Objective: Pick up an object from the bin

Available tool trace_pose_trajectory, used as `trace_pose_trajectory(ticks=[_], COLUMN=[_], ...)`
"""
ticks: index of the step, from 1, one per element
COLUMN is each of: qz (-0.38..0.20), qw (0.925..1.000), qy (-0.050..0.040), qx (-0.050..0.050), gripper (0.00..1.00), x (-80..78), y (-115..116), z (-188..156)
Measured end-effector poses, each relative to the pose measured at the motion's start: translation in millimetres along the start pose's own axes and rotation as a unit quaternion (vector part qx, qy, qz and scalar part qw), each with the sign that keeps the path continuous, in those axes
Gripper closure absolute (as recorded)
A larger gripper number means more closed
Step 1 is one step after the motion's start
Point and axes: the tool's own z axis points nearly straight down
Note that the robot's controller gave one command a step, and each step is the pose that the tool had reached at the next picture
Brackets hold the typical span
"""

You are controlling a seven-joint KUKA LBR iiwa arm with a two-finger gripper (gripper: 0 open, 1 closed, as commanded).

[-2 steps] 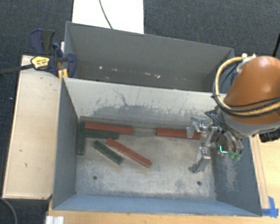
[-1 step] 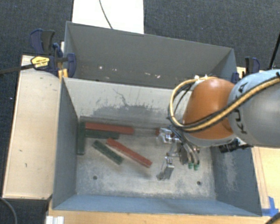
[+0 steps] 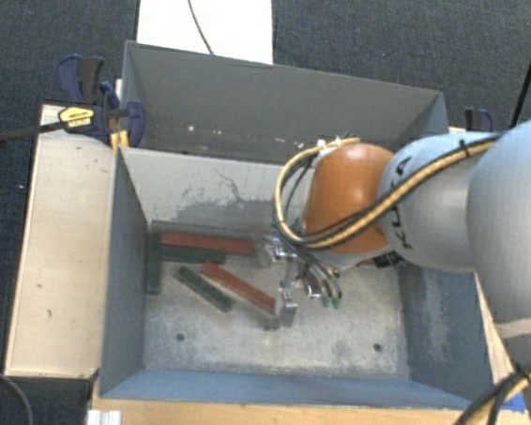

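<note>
My gripper (image 3: 284, 309) is low in the middle of the bin, under the orange wrist cover, at the right end of a slanted red bar (image 3: 239, 288); whether it touches the bar is hidden. A dark green bar (image 3: 206, 288) lies beside that red bar on its left, slanted the same way. Behind them a longer red-brown bar (image 3: 202, 242) lies level across the floor of the bin.
A dark green bar (image 3: 154, 263) lies along the left wall, meeting the red-brown bar at a corner. The arm and its orange cover hang over the bin's right half. The floor in front of the bars is bare grey metal.
</note>
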Motion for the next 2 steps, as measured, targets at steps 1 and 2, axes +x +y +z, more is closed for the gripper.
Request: trace_pose_trajectory(ticks=[1,2], qz=[0.001,-0.112], qw=[1.0000,0.9937], qy=[-0.0010,-0.0028], qx=[0.001,0.001], gripper=[1.00,1.00], x=[-0.5,25.7], y=[-1,2], z=[-1,-131])
